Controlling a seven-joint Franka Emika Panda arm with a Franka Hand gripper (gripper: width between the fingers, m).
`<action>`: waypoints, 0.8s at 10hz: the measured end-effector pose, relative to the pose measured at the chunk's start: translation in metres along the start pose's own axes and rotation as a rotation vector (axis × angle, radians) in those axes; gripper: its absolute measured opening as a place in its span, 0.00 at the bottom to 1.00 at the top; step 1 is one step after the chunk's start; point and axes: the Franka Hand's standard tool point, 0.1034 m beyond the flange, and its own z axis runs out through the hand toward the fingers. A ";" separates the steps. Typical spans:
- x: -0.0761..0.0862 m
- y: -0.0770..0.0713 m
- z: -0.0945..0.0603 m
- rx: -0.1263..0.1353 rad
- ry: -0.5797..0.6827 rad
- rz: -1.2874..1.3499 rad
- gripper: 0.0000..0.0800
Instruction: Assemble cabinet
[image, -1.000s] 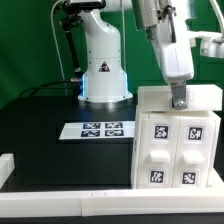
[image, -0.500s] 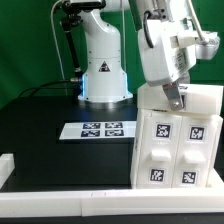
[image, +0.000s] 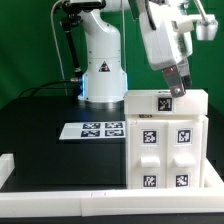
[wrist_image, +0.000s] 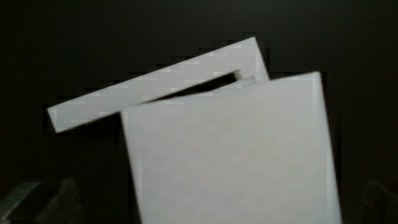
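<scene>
The cabinet (image: 165, 150), a large white box with square marker tags on its front, stands at the exterior view's right on the black table. Its front shows two tall drawers side by side. My gripper (image: 173, 92) is above the cabinet's top back edge, and its fingers are open wide. In the wrist view the cabinet's white face (wrist_image: 231, 160) fills the space between my jaws, with a slanted white edge (wrist_image: 151, 88) beyond it. My fingers show only as dim shapes there.
The marker board (image: 98, 129) lies flat on the table left of the cabinet. The arm's white base (image: 103, 70) stands behind it. A white border (image: 60, 205) runs along the table's front, with a white block (image: 5, 165) at the far left.
The cabinet has shifted toward the exterior view's left, and a tag on the front of its top section now shows. My gripper has moved up, away from it.
</scene>
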 end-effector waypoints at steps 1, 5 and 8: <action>0.000 0.001 0.002 -0.003 0.001 -0.018 1.00; -0.006 -0.008 -0.004 -0.109 -0.003 -0.481 1.00; -0.008 -0.010 -0.008 -0.131 -0.031 -0.815 1.00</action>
